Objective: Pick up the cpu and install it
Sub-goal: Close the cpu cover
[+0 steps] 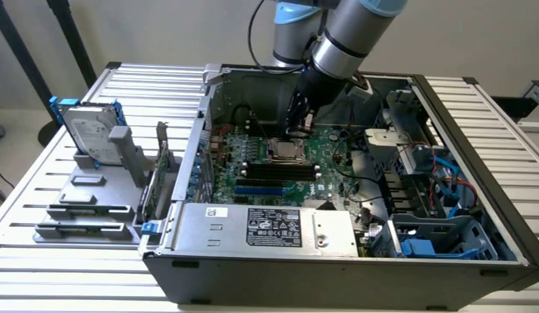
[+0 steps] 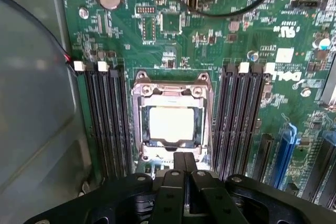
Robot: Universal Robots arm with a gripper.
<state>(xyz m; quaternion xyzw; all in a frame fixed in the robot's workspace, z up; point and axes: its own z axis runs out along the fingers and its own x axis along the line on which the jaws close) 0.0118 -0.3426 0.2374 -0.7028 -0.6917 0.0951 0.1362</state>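
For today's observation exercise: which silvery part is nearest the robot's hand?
The small square chip in the socket, right by the hand; the bigger drive stands on a rack outside the case.

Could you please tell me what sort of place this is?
Probably a robotics lab bench for PC assembly: an open PC case on a slatted table, an arm over its motherboard, a hard drive beside it.

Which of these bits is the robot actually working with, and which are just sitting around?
In the job: cpu, sitting in its socket; gripper close over it.
Just lying about: hard drive, memory slots, power supply.
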